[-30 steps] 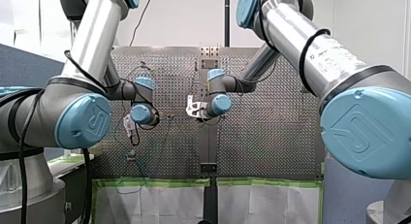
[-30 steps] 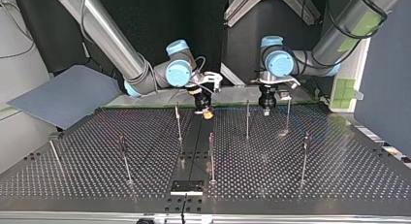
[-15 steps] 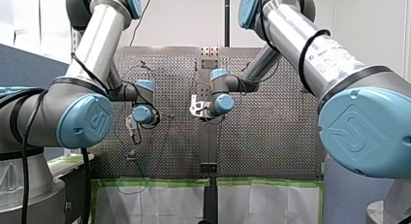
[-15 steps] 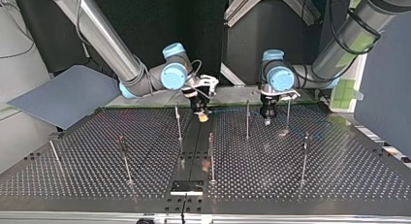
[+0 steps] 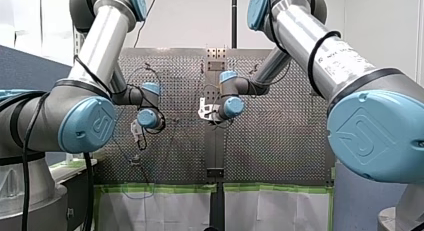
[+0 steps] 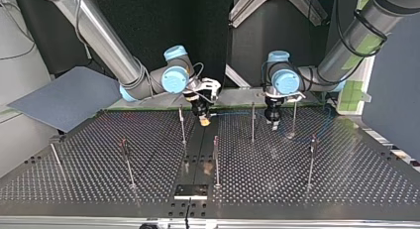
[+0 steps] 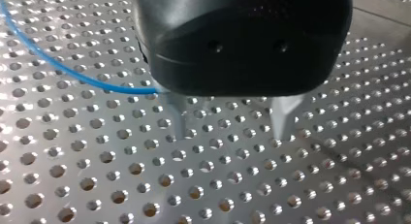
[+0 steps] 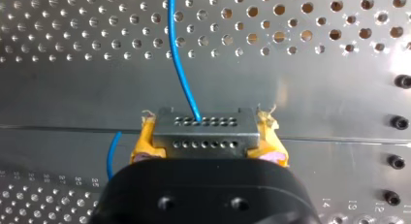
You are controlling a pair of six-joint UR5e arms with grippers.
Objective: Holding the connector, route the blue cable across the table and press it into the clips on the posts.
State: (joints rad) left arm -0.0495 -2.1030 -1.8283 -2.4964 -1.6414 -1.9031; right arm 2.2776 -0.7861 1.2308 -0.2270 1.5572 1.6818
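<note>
Frankly, little writing can be read: the faint engraved numbers by the counter's bolt holes in the right wrist view can be made out only in part, and a label on my right arm's tube in the front view is unreadable. That wrist view shows my right hand clenched on the metal connector between yellow pads, with the blue cable leaving its holed face. Only the left wrist view shows my left hand released, metal fingers apart just above the perforations, the cable passing beside one. In the top view both hands hang near the counter's edge farthest from that camera, and thin posts stand well apart across the nearer stretch.
</note>
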